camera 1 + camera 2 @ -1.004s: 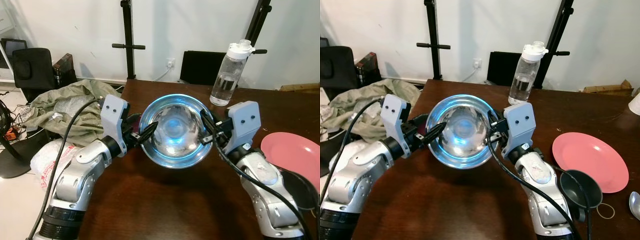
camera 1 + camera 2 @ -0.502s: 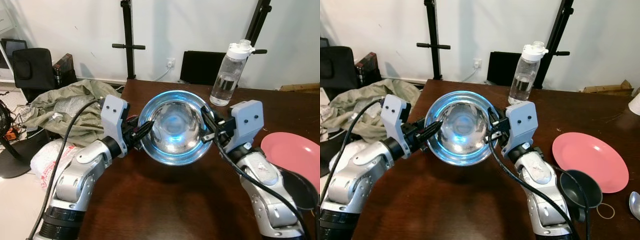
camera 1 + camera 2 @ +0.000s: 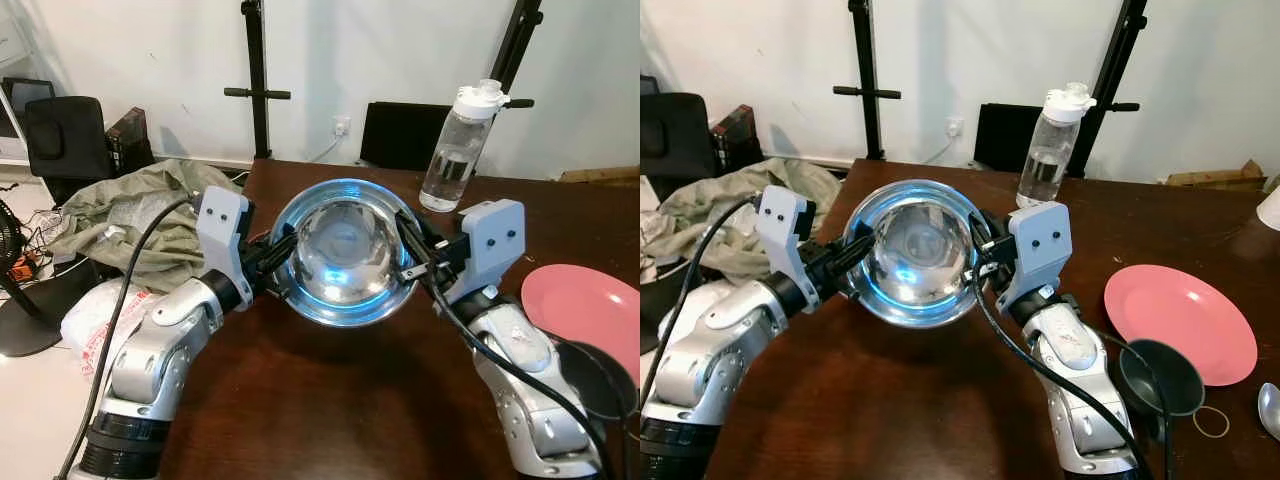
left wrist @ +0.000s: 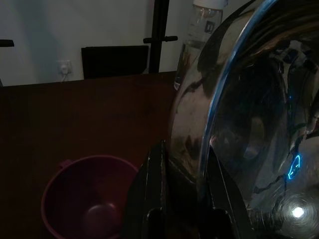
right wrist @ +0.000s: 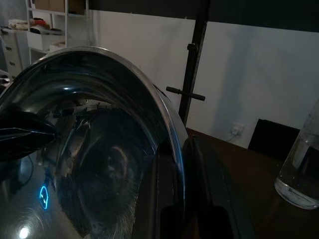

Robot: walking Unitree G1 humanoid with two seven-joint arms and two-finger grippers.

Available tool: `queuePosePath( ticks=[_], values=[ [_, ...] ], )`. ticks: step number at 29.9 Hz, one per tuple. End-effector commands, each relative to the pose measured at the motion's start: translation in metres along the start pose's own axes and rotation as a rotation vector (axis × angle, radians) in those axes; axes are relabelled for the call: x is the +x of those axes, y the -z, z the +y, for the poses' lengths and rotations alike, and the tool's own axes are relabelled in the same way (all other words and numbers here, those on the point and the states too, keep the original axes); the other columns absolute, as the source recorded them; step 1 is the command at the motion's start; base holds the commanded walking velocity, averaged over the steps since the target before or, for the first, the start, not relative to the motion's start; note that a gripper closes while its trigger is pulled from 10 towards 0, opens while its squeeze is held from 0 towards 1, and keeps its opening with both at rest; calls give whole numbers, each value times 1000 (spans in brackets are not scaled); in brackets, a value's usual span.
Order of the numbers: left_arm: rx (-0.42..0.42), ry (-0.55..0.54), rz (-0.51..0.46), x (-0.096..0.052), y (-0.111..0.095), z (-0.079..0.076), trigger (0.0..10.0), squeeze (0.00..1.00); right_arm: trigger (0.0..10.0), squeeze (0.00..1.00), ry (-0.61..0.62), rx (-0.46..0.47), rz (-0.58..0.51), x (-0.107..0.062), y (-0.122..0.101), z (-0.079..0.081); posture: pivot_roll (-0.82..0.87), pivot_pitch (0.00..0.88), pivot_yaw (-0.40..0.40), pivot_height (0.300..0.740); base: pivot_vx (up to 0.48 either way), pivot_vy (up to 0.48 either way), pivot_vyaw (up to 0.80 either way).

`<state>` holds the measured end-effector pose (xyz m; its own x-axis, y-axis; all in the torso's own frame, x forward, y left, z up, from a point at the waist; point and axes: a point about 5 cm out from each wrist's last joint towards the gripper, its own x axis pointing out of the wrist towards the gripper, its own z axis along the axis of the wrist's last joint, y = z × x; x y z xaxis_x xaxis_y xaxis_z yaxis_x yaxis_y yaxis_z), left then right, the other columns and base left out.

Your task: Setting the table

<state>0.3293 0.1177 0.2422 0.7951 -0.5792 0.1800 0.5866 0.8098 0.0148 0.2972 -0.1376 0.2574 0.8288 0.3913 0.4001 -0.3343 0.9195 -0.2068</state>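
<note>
A shiny steel bowl (image 3: 343, 250) hangs in the air over the dark wooden table (image 3: 330, 400), tipped so its hollow faces me. My left gripper (image 3: 279, 258) is shut on its left rim, and my right gripper (image 3: 406, 257) is shut on its right rim. In the left wrist view the bowl's rim (image 4: 219, 99) runs between the two black fingers, and a dark pink cup (image 4: 87, 199) stands on the table below. The right wrist view has the rim (image 5: 164, 114) pinched between the fingers.
A clear water bottle (image 3: 458, 145) stands at the table's far side. A pink plate (image 3: 1180, 322), a small dark bowl (image 3: 1160, 378), a spoon (image 3: 1268, 408) and a rubber ring (image 3: 1212, 422) lie at the right. Crumpled cloth (image 3: 140, 215) lies left of the table.
My right gripper has raised the bowl a little and carried it slightly to the left, and my left gripper has shut on its rim.
</note>
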Motion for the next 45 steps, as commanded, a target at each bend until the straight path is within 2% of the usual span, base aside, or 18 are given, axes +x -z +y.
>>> queuePosePath(
  ticks=[1,2,3,4,5,11,12,13,14,23,30,31,32,33,34,35,36,45],
  values=[
    [-12,24,39,-3,8,-1,0,0,10000,0,-5,9,-82,-2,-16,-3,66,121,92,740,0,0,0],
    [-15,21,34,-3,6,-1,4431,0,10000,0,-15,8,-74,-2,-14,-2,66,121,92,740,0,0,0],
    [-18,20,26,-2,5,-1,10000,0,10000,0,-22,7,-67,-2,-12,-1,66,121,92,740,0,0,0],
    [-21,20,20,-2,5,-1,10000,0,10000,0,-27,6,-63,-2,-11,-1,66,121,92,740,0,0,0],
    [-20,15,14,-2,4,-1,10000,0,10000,1000,-35,8,-58,-3,-10,0,66,121,92,740,0,0,0],
    [-10,-17,-32,-2,-3,2,10000,0,10000,1000,-64,3,-13,-5,-4,4,65,123,89,740,0,0,0],
    [-12,-15,-44,-2,-5,1,10000,0,10000,133,-71,7,4,-5,-1,4,64,123,87,740,0,0,0],
    [-14,-13,-51,-2,-6,1,10000,0,10000,133,-76,10,15,-6,1,5,64,123,87,740,0,0,0],
    [-10,-12,-59,-2,-7,0,10000,0,10000,0,-77,14,29,-7,4,5,64,124,86,740,0,0,0],
    [80,-37,-110,-1,-15,-2,10000,0,10000,0,-102,-8,219,-18,36,5,64,128,80,740,0,0,0],
    [88,6,-110,-1,-14,-10,10000,0,10000,0,-91,156,214,-21,40,9,62,128,79,740,0,0,0],
    [94,8,-113,-1,-14,-10,10000,0,9294,0,-91,164,222,-21,41,9,64,128,79,740,0,0,0],
    [118,9,-119,-1,-15,-11,10000,0,5608,0,-99,171,250,-22,45,10,64,128,79,740,0,0,0],
    [118,9,-119,-1,-15,-11,10000,0,5608,0,-99,171,250,-22,45,10,64,128,79,740,0,0,0],
    [140,11,-123,-1,-16,-12,10000,0,3490,0,-104,177,280,-23,50,11,64,128,79,740,0,0,0],
    [140,11,-123,-1,-16,-12,10000,0,3490,0,-104,177,280,-23,50,11,64,128,79,740,0,0,0],
    [170,14,-126,-1,-17,-13,10000,0,157,0,-108,181,299,-25,54,12,66,128,73,740,0,0,0],
    [274,47,-140,-1,-17,-25,10000,0,0,0,-125,309,310,-31,59,18,65,129,72,740,0,0,0]
  ],
)
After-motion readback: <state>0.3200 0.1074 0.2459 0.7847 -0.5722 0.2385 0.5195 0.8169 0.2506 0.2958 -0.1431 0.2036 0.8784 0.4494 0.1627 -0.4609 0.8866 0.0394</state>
